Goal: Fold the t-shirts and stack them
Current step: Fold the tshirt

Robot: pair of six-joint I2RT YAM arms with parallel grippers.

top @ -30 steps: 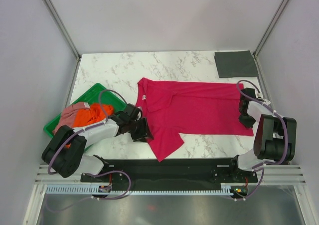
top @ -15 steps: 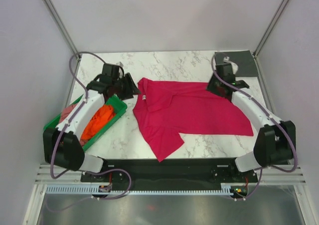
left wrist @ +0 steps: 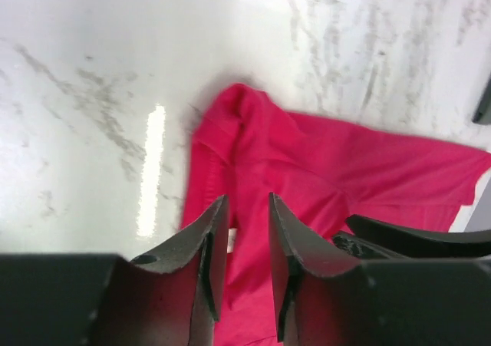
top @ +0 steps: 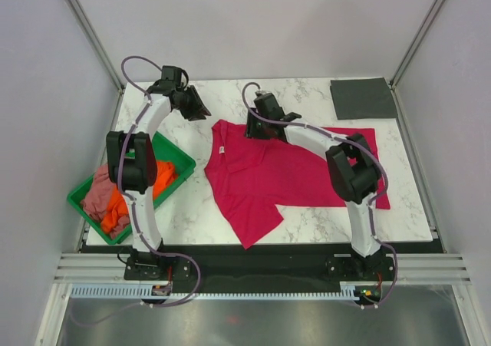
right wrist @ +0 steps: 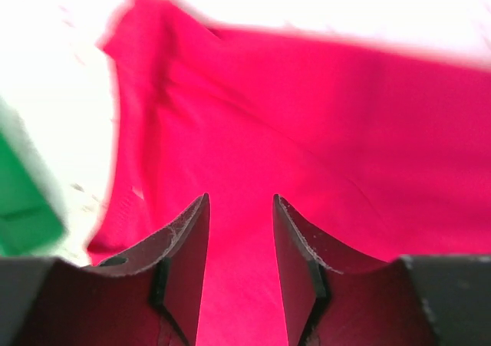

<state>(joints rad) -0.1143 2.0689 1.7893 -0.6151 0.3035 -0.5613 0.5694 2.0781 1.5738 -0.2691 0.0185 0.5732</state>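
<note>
A crimson-red t-shirt (top: 299,169) lies spread on the marble table, with one sleeve folded in near its left end. My left gripper (top: 201,113) hovers open and empty just off the shirt's far-left corner; the left wrist view shows its fingers (left wrist: 211,238) apart above the red cloth (left wrist: 330,169). My right gripper (top: 255,130) is open and empty over the shirt's far edge, with red cloth (right wrist: 322,116) below its fingers (right wrist: 188,238). A dark grey t-shirt (top: 362,98) lies folded at the far right corner. The orange t-shirt (top: 159,173) and the dusty pink t-shirt (top: 96,194) lie bunched in the green tray (top: 182,156).
The green tray sits at the table's left edge, and its corner shows in the right wrist view (right wrist: 23,208). Grey enclosure walls and metal posts stand close round the table. Bare marble shows along the far edge and the near right.
Both arms have reached from the near side to the far side. The left gripper went to the shirt's far-left corner. The right gripper went from the right hem to the far edge, left of centre.
</note>
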